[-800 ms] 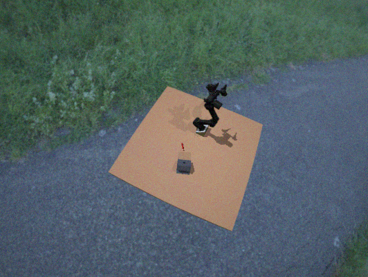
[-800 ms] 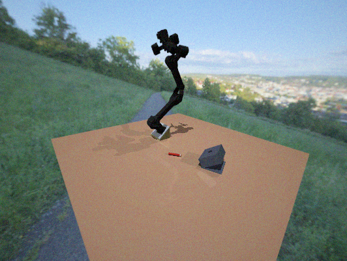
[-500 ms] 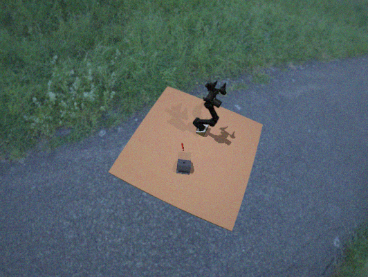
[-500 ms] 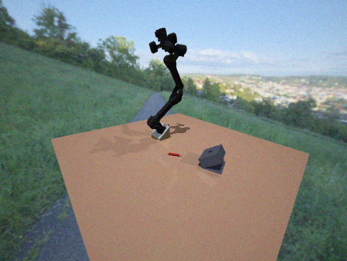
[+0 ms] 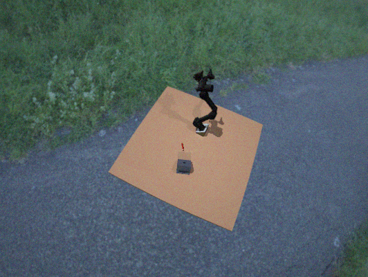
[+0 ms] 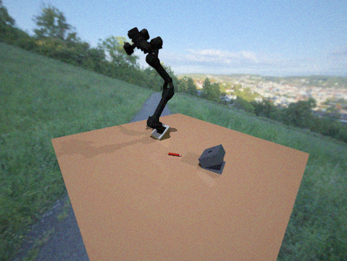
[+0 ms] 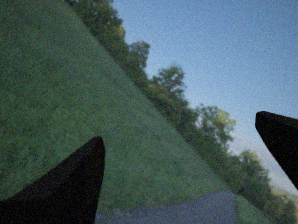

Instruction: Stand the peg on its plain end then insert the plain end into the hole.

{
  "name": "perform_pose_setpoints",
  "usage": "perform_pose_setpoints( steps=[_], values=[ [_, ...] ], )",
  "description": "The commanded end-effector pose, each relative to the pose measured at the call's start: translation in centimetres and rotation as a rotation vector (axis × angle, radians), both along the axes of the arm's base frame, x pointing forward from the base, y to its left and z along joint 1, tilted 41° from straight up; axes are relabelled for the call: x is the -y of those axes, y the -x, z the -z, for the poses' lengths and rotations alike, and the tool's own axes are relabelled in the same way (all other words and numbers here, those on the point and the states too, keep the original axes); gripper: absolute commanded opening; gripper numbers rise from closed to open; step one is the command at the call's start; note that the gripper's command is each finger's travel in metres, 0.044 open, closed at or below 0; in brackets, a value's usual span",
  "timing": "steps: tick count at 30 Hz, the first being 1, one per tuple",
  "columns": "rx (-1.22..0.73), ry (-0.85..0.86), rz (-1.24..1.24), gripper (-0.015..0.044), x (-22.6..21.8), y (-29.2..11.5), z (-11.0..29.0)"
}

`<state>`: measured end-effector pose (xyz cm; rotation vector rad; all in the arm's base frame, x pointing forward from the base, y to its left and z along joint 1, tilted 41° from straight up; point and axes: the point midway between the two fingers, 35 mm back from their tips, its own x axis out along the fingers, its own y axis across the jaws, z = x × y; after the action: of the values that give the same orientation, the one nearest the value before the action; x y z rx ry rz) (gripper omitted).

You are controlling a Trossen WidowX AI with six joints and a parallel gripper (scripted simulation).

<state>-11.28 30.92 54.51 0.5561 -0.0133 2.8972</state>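
Inspection runs left to right across the exterior view. The tool point(image 6: 130, 40) stands high above the worktop point(image 6: 98, 183) on a nearly upright arm, its fingers spread wide with nothing between them. The wrist view confirms this: two dark fingertips frame only the grassy slope, trees and sky; neither peg nor panel appears there.

Far below the tool, at the foot of the arm, sits the base plate point(image 6: 163, 134). Lower and to the right of the tool, well apart from it, the red peg point(image 6: 174, 154) lies flat on the worktop. Its white band is too small to place with certainty. Further right, near the peg but not touching it, stands the dark sloped panel point(image 6: 212, 156) with a single hole point(image 6: 212, 151) in its upper face.

Assessment: no step of the task is done; the peg is neither stood up nor inserted. The peg appears to be a small, rigid, light rod, likely smooth and prone to roll or pivot if pinched off-centre. A hold across its shaft toward the banded end seems advisable, leaving the plain end free to meet the worktop and later the hole.
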Motion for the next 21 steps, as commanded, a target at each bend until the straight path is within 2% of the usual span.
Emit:
perform_pose_setpoints(
  steps=[1,6,11,21],
  values=[
    [-0.050,-0.070,-0.077,0.0440,3.9,1.7,-2.1],
    [-0.077,-0.172,-0.194,0.0440,10.4,3.5,-4.4],
    [-0.152,-0.240,-0.284,0.0440,14.8,4.2,-6.1],
    [-0.217,-0.373,-0.498,0.0440,25.7,3.2,-7.8]
  ],
)
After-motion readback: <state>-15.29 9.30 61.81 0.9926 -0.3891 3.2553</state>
